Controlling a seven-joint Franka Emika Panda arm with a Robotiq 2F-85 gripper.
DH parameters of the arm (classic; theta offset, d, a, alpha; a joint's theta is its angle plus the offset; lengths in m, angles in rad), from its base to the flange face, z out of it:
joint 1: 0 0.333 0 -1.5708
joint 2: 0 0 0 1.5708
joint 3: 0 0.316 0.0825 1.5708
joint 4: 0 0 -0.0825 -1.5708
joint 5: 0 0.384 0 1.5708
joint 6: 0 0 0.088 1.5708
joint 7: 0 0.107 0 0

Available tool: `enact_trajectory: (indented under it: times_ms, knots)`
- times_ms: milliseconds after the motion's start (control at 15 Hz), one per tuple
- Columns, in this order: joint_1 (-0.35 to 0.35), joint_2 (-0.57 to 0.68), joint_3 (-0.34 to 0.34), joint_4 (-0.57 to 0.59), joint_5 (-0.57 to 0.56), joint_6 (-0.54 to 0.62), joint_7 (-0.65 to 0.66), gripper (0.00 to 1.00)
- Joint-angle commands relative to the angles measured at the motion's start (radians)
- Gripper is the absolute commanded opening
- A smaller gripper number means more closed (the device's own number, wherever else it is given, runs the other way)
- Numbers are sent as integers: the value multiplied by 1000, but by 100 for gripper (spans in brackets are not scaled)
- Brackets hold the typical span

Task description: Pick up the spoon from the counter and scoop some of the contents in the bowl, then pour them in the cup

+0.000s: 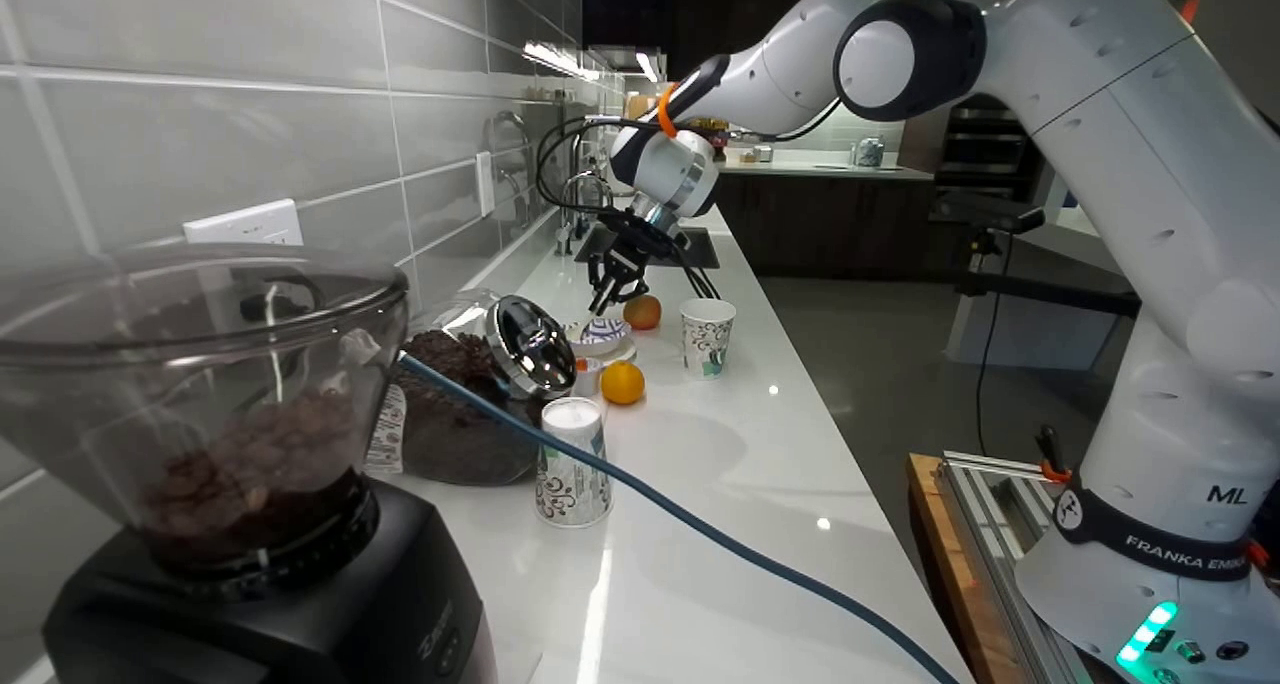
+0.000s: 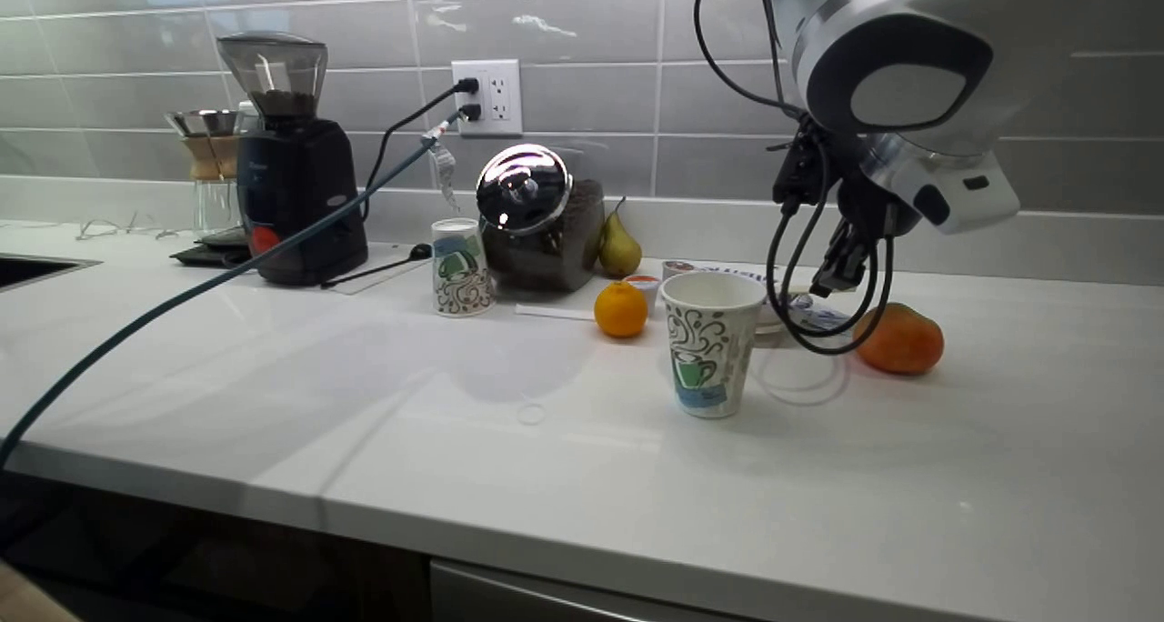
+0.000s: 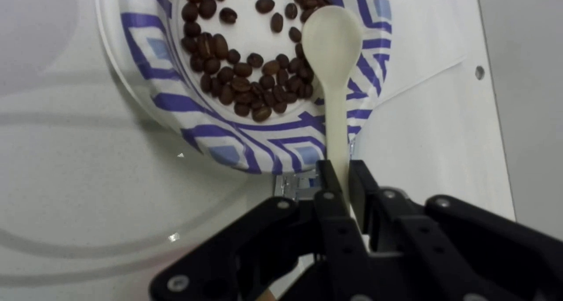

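The pale spoon (image 3: 332, 41) is clamped by its handle in my gripper (image 3: 344, 163), whose jaws stand close together on either side of it. Its head hangs over the right part of the patterned paper bowl (image 3: 220, 138), face up, with no beans visible on it. Dark coffee beans (image 3: 242, 85) lie in the bowl, a few partly covered by the spoon head. How far the spoon is above them I cannot tell. The white cup (image 2: 714, 340) with swirl markings stands upright nearer the counter's front edge; it also shows beside the bowl (image 1: 605, 336) in an exterior view.
A reddish-orange fruit (image 2: 898, 340) and an orange (image 2: 621, 310) sit near the bowl. Toward the wall are a tilted jar (image 2: 546, 231), a pear (image 2: 619, 245) and an upside-down cup (image 2: 462, 267). A blue cable (image 1: 700, 529) crosses in front of the grinder (image 2: 296, 185).
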Motion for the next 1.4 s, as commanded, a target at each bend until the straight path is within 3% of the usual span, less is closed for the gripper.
enact_trajectory:
  times_ms: [0, 467, 733, 1333]
  knots:
    - [1, 1, -2, 10, -56, -30, 10, 4]
    - [-1, -37, 11, -23, -97, -38, -31, 4]
    - [-6, -64, 23, -33, -69, 21, -95, 4]
    - [27, -55, 21, -54, -101, 93, -101, 4]
